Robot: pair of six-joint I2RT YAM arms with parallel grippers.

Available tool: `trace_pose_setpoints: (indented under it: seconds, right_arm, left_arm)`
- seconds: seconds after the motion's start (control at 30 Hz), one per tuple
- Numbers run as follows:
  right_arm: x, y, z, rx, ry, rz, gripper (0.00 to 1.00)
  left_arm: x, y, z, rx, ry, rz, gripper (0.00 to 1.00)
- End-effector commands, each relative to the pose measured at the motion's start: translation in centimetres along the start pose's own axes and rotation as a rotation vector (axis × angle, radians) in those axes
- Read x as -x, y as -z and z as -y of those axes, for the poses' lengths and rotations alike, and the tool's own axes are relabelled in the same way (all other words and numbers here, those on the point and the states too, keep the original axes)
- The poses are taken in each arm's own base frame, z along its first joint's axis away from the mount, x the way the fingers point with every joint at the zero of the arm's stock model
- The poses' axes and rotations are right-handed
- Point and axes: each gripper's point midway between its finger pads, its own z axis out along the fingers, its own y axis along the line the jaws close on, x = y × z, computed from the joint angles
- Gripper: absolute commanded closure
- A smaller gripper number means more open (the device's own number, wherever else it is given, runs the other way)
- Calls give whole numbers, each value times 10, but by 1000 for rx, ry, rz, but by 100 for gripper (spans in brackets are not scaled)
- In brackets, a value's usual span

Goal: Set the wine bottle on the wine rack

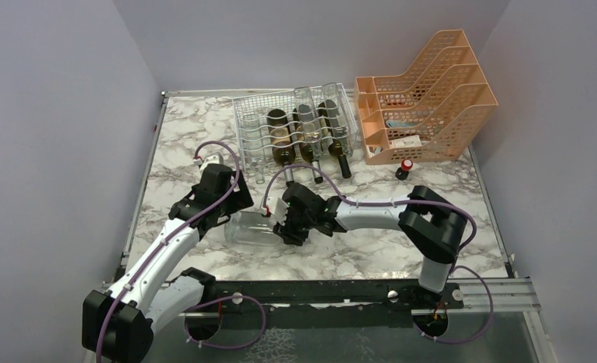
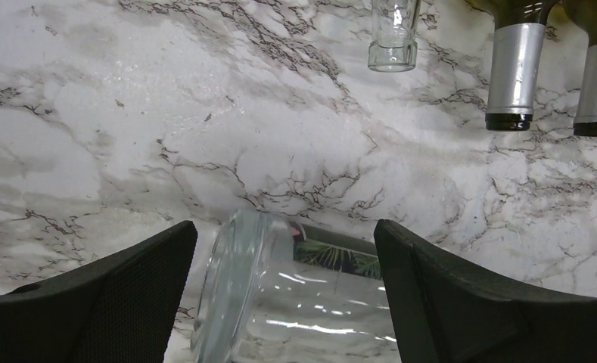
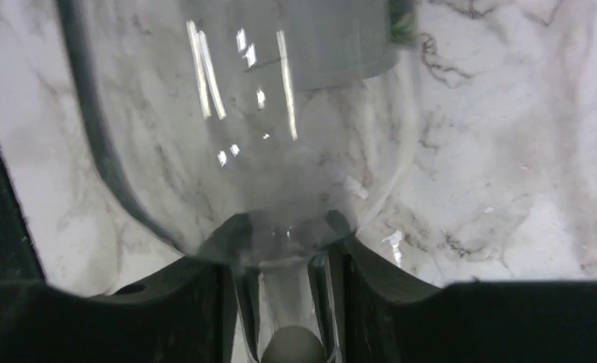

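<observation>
On the bench (image 2: 129,113) a clear wine bottle (image 1: 248,229) lies flat. Neck pinched by right hand (image 3: 284,261); left hand (image 2: 286,227) spread wide above and just behind its base. Behind, wine rack (image 1: 250,128) cradling dark bottles (image 1: 280,132)

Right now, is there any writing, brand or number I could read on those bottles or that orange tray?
None legible.
Clear glass wine bottle: its label shows green leaves, no letters visible.
Dark bottles' silver foil necks: blank.
Packages in the orange perforated plastic tray: too small to read.
</observation>
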Motion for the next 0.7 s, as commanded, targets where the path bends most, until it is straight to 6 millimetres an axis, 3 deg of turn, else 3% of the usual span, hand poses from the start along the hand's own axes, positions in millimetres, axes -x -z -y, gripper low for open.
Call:
trace_pose_setpoints:
  seconds: [0.0, 0.13, 0.67]
  right_arm:
    - [-16, -11, -7, 64, -5, -10, 65]
    - [-15, -8, -4, 53, -1, -9, 98]
    - [56, 60, 0, -27, -3, 243, 99]
  left_arm:
    - [7, 2, 4, -6, -1, 2, 7]
    - [12, 4, 7, -16, -12, 10, 7]
    - [46, 27, 13, -27, -16, 116, 7]
